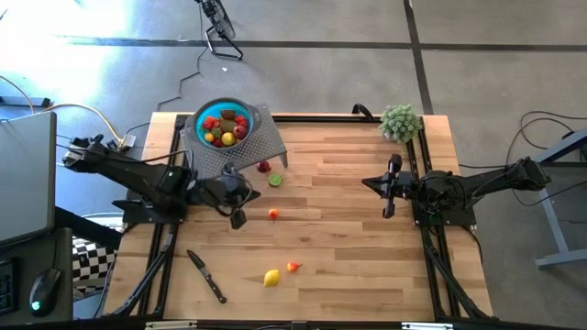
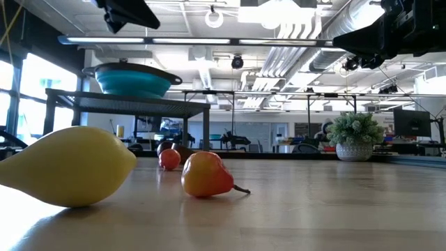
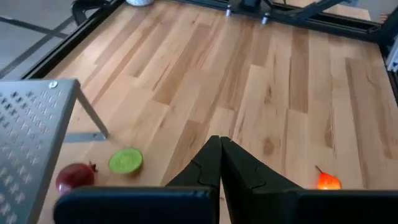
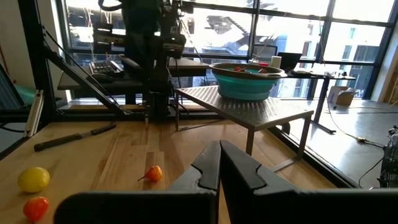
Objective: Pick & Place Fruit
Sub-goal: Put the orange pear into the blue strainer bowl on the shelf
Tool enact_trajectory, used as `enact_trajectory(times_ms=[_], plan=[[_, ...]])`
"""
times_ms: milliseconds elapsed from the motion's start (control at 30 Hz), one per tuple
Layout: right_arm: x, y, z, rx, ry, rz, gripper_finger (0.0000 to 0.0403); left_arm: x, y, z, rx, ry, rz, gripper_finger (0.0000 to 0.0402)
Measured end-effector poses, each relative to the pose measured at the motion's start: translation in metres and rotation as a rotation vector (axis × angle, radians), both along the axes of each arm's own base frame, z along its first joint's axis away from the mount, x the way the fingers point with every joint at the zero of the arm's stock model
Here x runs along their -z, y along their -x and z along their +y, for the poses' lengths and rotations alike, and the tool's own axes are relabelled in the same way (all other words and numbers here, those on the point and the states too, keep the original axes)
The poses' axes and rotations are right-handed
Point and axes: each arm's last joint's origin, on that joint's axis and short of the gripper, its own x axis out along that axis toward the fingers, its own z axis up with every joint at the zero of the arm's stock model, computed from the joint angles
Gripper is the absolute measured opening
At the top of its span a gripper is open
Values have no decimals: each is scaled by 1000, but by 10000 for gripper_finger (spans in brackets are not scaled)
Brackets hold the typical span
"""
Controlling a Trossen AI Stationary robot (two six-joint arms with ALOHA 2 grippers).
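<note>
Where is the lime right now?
In the high view, the lime lies on the table's left half, beside the maroon fruit, just off the metal stand and ahead of the left gripper.

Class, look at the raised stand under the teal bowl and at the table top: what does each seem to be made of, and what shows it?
Stand: probably metal, a grey matt sheet punched with rows of small holes, on thin legs. Table top: wood, pale planks with visible grain and joints, lightly sheened.
</note>
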Motion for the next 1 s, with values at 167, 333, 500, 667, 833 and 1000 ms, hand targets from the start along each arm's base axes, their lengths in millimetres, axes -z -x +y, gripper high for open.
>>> enact_trajectory(times_ms=[167,333,500,667,833,1000], plan=[[0,0,0,0,0,0,3,8,6,-16,-58,32,35,1],[0,0,0,-1,0,0,3,23,6,-35,-73,92,107,1],[0,0,0,-3,0,-2,3,41,-4,-51,-102,127,152,1],[-1,0,0,-4,-1,-7,3,62,-18,-57,-173,149,200,1],[-1,0,0,-5,-1,-7,3,80,-28,-60,-333,193,167,1],[-1,0,0,-3,7,-13,2,89,-36,-58,-478,339,122,1]])
